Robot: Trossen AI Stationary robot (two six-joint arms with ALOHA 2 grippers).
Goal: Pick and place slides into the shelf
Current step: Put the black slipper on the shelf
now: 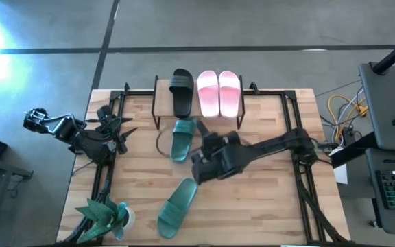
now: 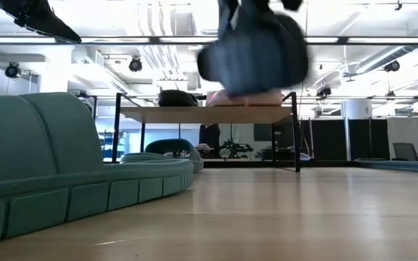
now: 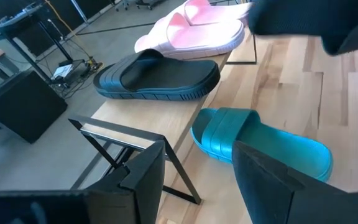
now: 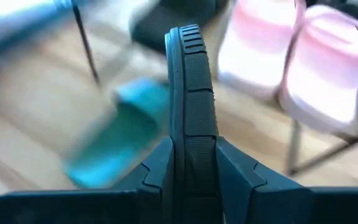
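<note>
While the left gripper (image 1: 118, 130) waits open at nine o'clock, we see the right gripper (image 1: 208, 152) clamped on a black slide (image 4: 188, 93). It hovers at table centre, the shelf (image 1: 164, 100) at twelve o'clock.

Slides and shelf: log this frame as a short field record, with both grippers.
shelf: far edge of table
on shelf: one black slide, pink pair
on table: teal slide partly under shelf front; second teal slide near front edge
right gripper: shut on second black slide, edge-up, near shelf
left gripper: open, waiting at left table edge
</note>
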